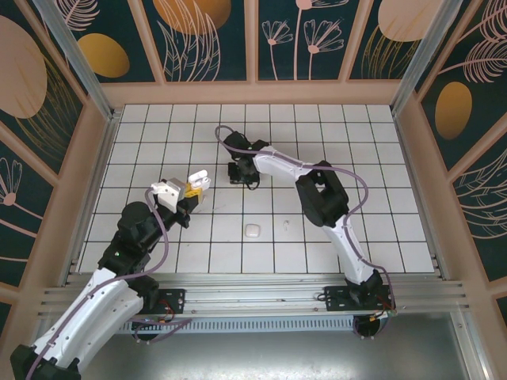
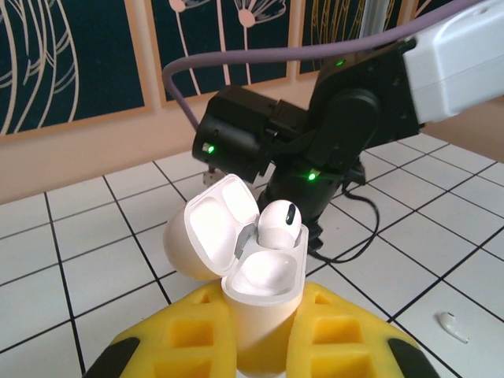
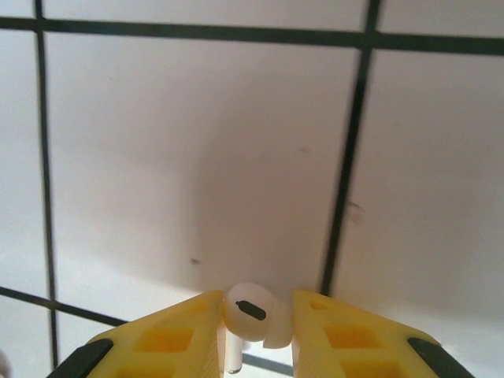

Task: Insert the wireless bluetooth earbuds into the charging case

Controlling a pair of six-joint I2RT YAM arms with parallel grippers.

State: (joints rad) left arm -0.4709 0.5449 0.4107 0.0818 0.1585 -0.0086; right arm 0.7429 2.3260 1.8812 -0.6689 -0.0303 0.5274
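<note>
My left gripper (image 2: 264, 319) is shut on a white charging case (image 2: 264, 276), held upright with its lid (image 2: 206, 232) swung open to the left. One white earbud (image 2: 279, 224) sits in the far slot; the near slot is hollow. From above, this case (image 1: 198, 180) is at the left gripper (image 1: 192, 190), left of centre. Just to its right, my right gripper (image 1: 240, 176) hangs low over the tiles. In the right wrist view, the right gripper (image 3: 253, 315) is shut on another white earbud (image 3: 250, 309), its stem pointing down.
A closed white case (image 1: 252, 231) lies on the tiled floor near the middle front. A loose earbud (image 1: 285, 226) lies to its right, also the small white earbud (image 2: 453, 324) on the tiles. The right arm's black wrist (image 2: 315, 134) looms right behind the held case.
</note>
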